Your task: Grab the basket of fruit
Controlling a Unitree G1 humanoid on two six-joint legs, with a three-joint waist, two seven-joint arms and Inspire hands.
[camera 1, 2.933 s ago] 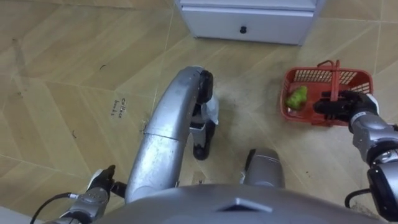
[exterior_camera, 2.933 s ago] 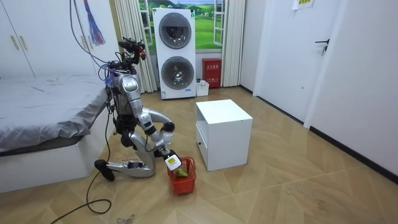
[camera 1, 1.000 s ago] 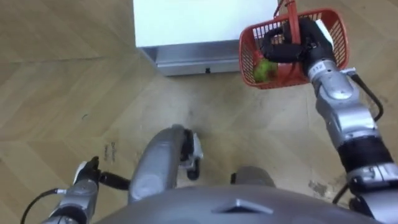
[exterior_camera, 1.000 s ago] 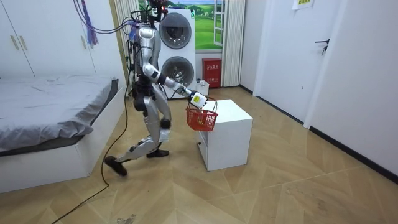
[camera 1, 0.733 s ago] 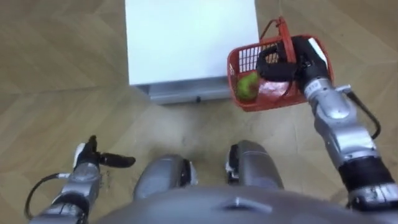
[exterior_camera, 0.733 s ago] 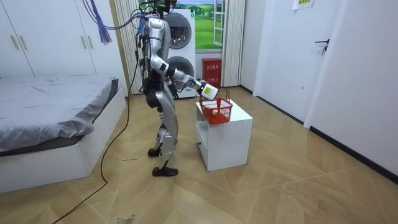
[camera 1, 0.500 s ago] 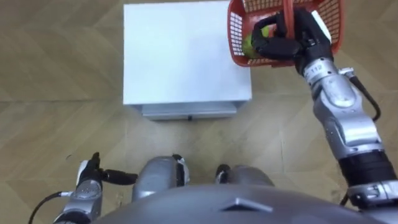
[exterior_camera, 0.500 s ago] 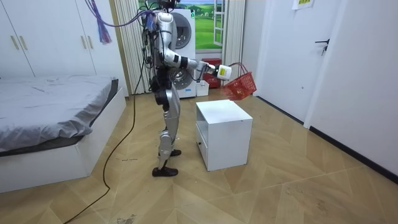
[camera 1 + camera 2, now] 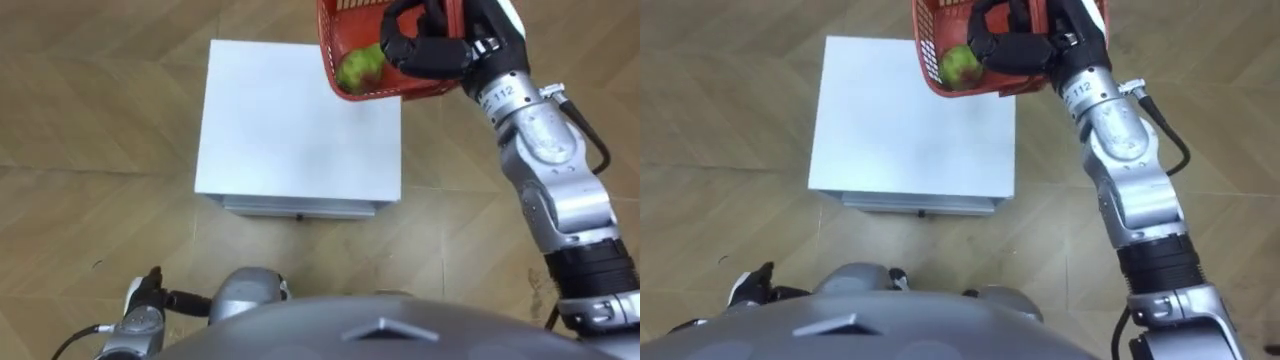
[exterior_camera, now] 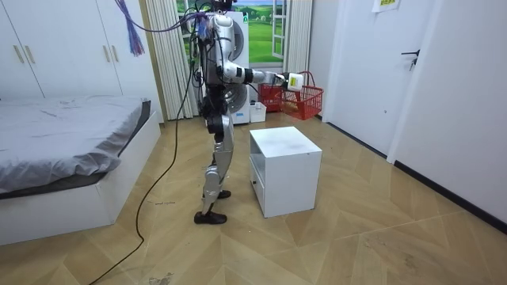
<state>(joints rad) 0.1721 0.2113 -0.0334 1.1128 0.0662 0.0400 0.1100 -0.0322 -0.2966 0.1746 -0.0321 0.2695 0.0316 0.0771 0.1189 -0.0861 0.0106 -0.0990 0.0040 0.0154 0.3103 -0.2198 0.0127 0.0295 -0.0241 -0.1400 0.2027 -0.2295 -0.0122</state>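
While aloft, basket (image 9: 336, 42) in right hand (image 9: 432, 50)

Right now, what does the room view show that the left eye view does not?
Room view adds: the robot standing upright between the grey-covered bed and the white square cabinet. Left eye view adds: a round green fruit inside the red plastic basket, and the left hand low by the body. Shared: the right hand, curled on the basket, holds it in the air by the cabinet.
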